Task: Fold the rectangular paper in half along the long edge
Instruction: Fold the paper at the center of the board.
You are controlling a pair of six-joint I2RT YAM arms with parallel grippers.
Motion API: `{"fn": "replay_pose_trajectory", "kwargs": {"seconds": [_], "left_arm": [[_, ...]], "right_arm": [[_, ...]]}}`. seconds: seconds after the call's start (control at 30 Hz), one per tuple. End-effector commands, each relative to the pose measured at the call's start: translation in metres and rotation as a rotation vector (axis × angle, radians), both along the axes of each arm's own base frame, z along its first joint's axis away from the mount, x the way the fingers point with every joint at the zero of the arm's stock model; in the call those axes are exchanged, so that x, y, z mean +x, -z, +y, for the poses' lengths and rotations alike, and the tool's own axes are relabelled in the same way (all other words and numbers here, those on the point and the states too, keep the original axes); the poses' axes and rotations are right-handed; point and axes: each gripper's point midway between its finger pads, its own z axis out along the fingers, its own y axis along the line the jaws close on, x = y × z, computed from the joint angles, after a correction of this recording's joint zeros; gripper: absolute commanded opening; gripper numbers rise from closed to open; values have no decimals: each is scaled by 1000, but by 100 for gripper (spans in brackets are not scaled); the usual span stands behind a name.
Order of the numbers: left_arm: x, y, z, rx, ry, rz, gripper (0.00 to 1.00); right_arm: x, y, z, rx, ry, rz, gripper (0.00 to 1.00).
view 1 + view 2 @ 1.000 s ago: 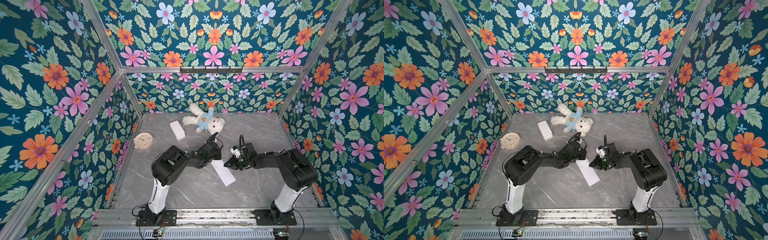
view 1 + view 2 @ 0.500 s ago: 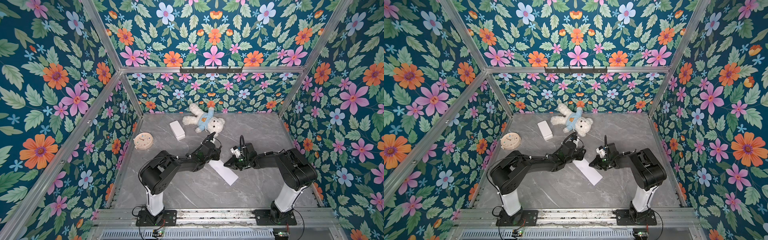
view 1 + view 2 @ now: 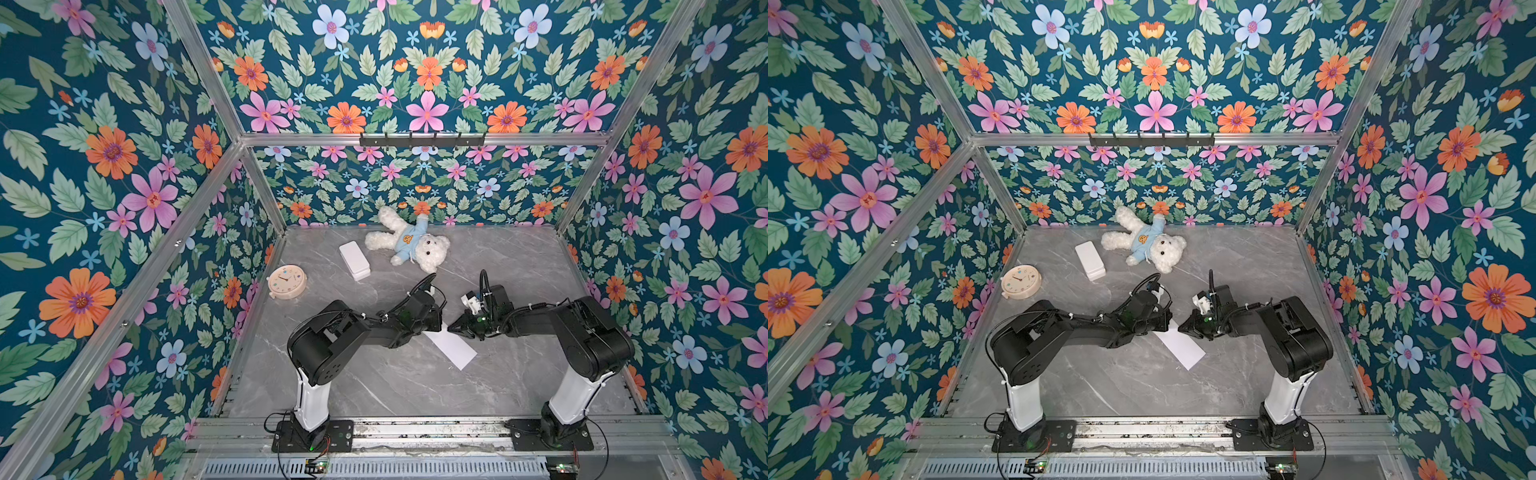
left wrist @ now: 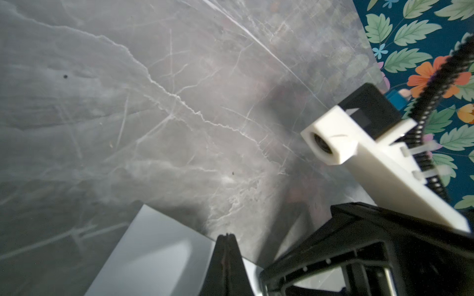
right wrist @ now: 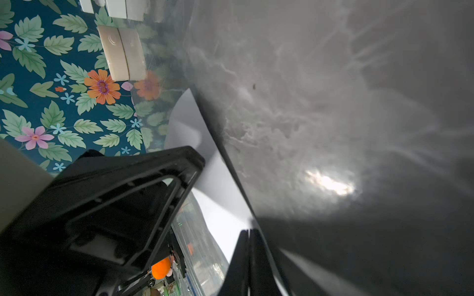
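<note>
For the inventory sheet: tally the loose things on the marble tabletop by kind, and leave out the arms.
Rectangular paper: 1
White rounded-corner box: 1
White teddy bear in a blue hoodie: 1
Round cream clock: 1
Total: 4

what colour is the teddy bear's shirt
The teddy bear's shirt is light blue, best seen in a top view.

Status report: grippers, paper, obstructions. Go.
Left gripper shut, right gripper shut. Paper narrow strip on table, both tips at its far end. Bear, box, clock apart, behind.
</note>
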Motion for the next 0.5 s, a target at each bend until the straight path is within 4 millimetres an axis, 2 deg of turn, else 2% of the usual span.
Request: {"fn": "replay_pose_trajectory", "kwargs": {"seconds": [0.0, 0.23, 0.47], "left_arm": [[-3, 12, 7, 42, -13, 35, 0], [1, 34, 25, 90, -63, 76, 0], [6, 43, 45, 109, -118, 94, 0]], "right_arm": [[0, 2, -1, -11, 4, 6, 7], [-1, -1, -1, -12, 4, 8, 7], [-16, -4, -10, -33, 6, 27, 16]]}}
